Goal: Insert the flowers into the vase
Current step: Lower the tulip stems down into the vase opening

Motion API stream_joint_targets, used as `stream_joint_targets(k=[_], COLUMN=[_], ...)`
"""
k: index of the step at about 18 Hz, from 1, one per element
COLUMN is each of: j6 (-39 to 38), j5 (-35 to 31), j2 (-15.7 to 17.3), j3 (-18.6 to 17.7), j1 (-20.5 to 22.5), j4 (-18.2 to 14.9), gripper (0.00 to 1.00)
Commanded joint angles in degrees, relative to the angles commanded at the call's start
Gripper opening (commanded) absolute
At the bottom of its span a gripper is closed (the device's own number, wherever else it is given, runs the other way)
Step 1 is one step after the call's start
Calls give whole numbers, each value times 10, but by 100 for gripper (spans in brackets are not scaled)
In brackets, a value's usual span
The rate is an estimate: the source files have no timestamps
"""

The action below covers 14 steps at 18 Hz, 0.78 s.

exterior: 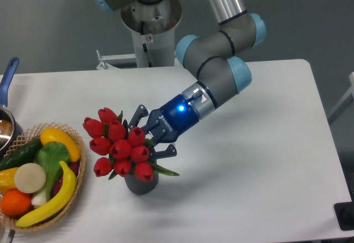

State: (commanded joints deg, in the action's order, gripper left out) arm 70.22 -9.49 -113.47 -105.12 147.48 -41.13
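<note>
The flowers (119,148), a bunch of red tulip buds with green stems and leaves, lean to the left over the vase (141,183). The vase is a small dark grey ribbed cylinder standing on the white table; the bunch hides most of it and its rim. The stems run down into its mouth. My gripper (151,136) comes in from the upper right, just above and right of the vase, shut on the stems right behind the buds.
A wicker basket (79,186) of toy produce, with a banana (55,198), an orange (14,202) and greens, sits at the left edge. A pot with a blue handle (9,70) is behind it. The arm's base (150,17) stands at the back.
</note>
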Motion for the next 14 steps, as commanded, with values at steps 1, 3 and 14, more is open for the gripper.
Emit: stream_joint_targets(k=[1, 3, 14], j6=[0, 6, 21], j5=[0, 0, -1], j2=[-1, -5, -9], j3=[-3, -9, -27], j1=[0, 2, 13], j4=[1, 1, 0], gripper=[36, 38, 38])
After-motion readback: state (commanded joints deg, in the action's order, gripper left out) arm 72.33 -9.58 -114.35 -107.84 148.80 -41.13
